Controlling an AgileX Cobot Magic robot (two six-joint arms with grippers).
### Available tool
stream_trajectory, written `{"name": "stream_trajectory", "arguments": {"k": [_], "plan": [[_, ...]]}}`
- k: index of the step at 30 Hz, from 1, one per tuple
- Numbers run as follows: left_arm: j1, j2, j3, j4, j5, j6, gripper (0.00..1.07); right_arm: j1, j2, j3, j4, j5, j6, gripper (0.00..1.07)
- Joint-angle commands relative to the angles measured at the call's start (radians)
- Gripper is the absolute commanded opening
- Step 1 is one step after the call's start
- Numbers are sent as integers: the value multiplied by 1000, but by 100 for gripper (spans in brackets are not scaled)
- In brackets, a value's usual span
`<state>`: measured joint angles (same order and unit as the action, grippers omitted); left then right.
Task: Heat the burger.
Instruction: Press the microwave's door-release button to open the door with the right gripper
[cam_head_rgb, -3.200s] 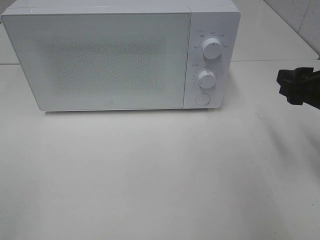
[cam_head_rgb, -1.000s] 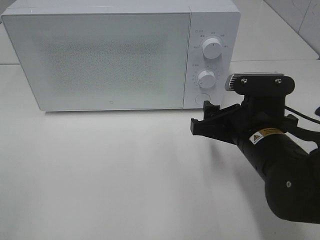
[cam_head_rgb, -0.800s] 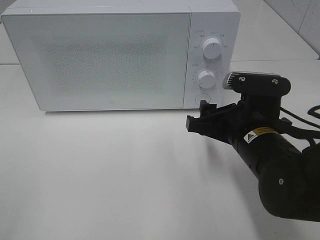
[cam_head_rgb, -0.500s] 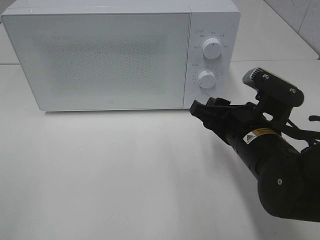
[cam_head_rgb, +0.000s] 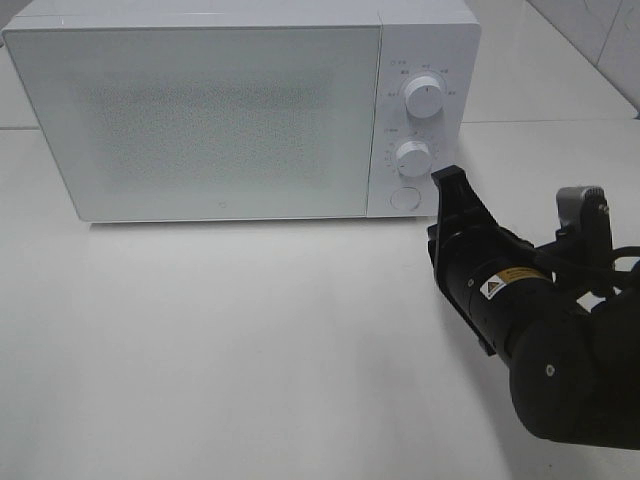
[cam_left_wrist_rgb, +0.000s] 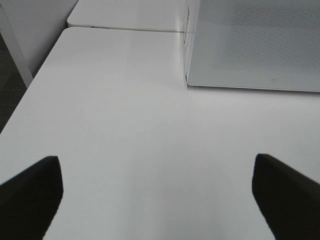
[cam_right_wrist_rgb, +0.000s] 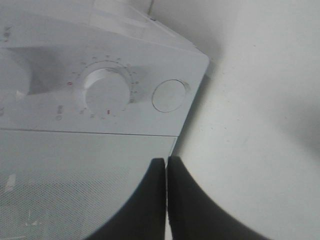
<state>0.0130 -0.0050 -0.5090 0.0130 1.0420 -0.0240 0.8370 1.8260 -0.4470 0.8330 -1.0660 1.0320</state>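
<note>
White microwave (cam_head_rgb: 220, 120), door closed, upper left of the frame, right pincer (cam_head_rgb: 447, 176) pressed together right of centre, near its round button (cam_head_rgb: 404, 198), left pincer (cam_left_wrist_rgb: 155, 160) spread wide above the table (cam_head_rgb: 250, 350), where the burger is cannot be told.

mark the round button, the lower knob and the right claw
round button (cam_head_rgb: 404, 198), exterior high view, centre of its face
lower knob (cam_head_rgb: 413, 158), exterior high view, centre of the dial
right claw (cam_right_wrist_rgb: 166, 161), right wrist view, where its shut fingertips meet
</note>
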Motion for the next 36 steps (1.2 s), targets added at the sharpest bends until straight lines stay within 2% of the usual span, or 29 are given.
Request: {"name": "stream_trajectory", "arguments": {"k": [1, 3, 12, 24, 32, 36], "plan": [[1, -19, 3, -4, -4, 0, 98, 2, 14, -7, -9, 22, 133, 0], [1, -19, 3, -4, -4, 0, 98, 2, 31, -7, -21, 25, 210, 0], [1, -19, 3, -4, -4, 0, 98, -1, 95, -72, -22, 32, 222, 0], [1, -19, 3, -4, -4, 0, 98, -88, 173, -217, -50, 56, 197, 0], [1, -19, 3, -4, -4, 0, 98, -141, 192, -277, -55, 108, 189, 0], [1, -19, 3, -4, -4, 0, 98, -141, 226, -316, -58, 114, 186, 0]]}}
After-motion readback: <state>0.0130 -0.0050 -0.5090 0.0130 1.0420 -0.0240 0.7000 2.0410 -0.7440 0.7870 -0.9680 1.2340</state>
